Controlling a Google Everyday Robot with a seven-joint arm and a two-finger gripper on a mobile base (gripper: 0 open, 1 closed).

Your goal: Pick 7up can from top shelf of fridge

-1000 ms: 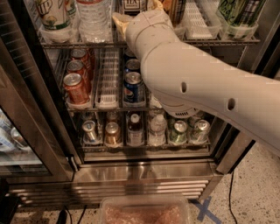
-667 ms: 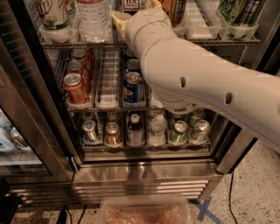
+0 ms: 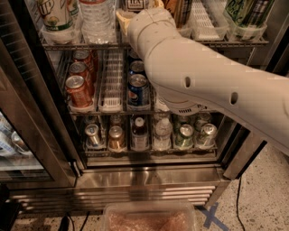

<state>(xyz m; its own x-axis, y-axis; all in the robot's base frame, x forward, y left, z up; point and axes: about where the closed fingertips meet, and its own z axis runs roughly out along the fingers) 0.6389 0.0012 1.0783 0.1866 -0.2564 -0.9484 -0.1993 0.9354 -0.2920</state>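
The 7up can (image 3: 56, 13), whitish with green "UP" letters, stands in a clear bin at the far left of the top shelf (image 3: 81, 45) of the fridge (image 3: 144, 178). My gripper (image 3: 135, 12) is at the middle of the top shelf, to the right of the 7up can and a water bottle (image 3: 95, 18). It is mostly hidden behind my thick cream arm (image 3: 194, 76), which comes in from the right. A pale-labelled dark drink (image 3: 135, 3) sits just behind it.
Green-and-black cans (image 3: 246, 13) and a white ribbed lane (image 3: 203, 18) fill the top shelf's right. Red cans (image 3: 77, 90) and blue cans (image 3: 137, 90) are on the middle rack. The open glass door (image 3: 27, 117) stands at left. A plastic tub (image 3: 149, 219) lies on the floor.
My arm's wrist has shifted slightly to the left along the top shelf. The cans and bottles have not moved.
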